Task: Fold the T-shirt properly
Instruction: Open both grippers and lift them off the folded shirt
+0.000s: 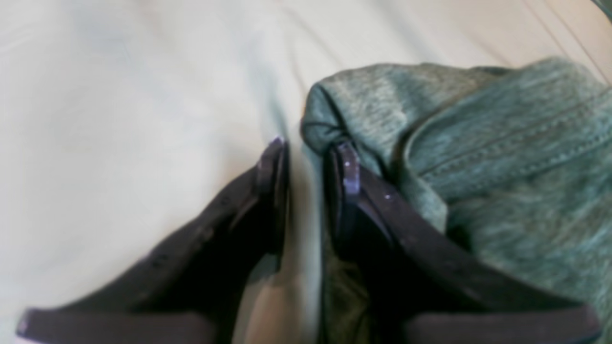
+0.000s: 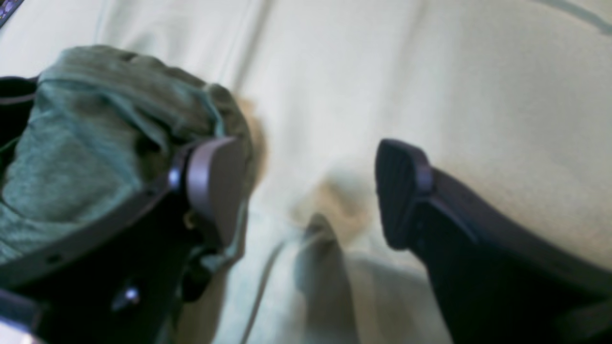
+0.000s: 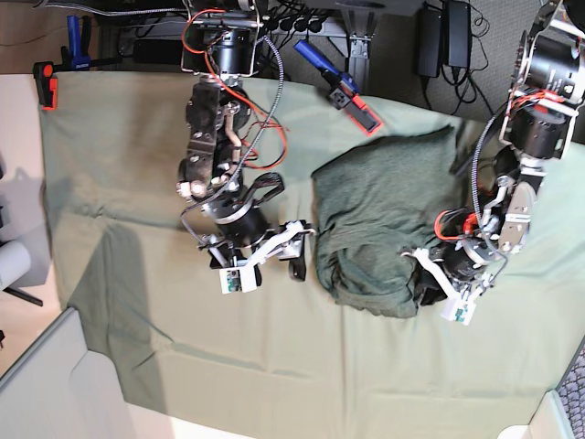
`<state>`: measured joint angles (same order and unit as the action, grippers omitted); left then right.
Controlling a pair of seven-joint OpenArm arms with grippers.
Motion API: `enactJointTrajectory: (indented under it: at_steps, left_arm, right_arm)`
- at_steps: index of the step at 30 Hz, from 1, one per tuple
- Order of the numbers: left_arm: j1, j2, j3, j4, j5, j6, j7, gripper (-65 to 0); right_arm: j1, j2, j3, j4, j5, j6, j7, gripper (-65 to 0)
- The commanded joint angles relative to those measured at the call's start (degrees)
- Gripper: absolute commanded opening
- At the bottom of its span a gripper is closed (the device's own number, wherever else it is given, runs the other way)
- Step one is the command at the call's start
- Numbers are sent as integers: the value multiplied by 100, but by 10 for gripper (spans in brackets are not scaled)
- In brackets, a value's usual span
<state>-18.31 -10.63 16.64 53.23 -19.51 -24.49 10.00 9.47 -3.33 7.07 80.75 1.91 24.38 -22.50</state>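
The T-shirt, dark heathered grey-green, lies bunched in a rough rectangle on the pale green table cloth. My left gripper sits at its near right corner. In the left wrist view the left gripper has its jaws nearly together. A hemmed fold of the T-shirt bulges at the right finger, and dark fabric shows low between the jaws beside a strip of pale cloth. My right gripper stands just left of the shirt. The right gripper is open, one finger touching the T-shirt.
A blue clamp with red tips lies at the table's back edge behind the shirt, and another clamp grips the far left corner. Cables and power bricks hang behind the table. The cloth's front edge droops.
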Motion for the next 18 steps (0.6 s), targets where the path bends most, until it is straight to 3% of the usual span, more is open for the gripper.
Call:
enactJointTrajectory:
  at_steps: [1,8,12,13,14,17,18]
  left_arm:
    - [-61,96,153,33,31,-190,146,-501]
    - [-136,114,306,131,160,-192,83,-501]
    - [-199,-201,256,492,160,-212,107,-501]
    - [-197,-313,203,649,157,-214,153,-501]
    - [-192,-437,146,826,155,-223,238,-501]
    - [-142,-787,-46,1357,11,-459,431,-501]
    - [-111,-901,-103,1532,-109,-520,516,-501]
  right_arm:
    - [105,2,4,151,92,11,42,-220]
    - [94,22,9,273,90,11,-114,-220]
    - [94,118,11,282,90,9,-111,-223]
    - [94,149,11,284,90,7,-109,-250]
    - [94,184,11,293,87,7,-111,-320]
    - [94,334,11,330,87,7,-184,-650]
    - [94,374,13,348,87,9,-254,-650]
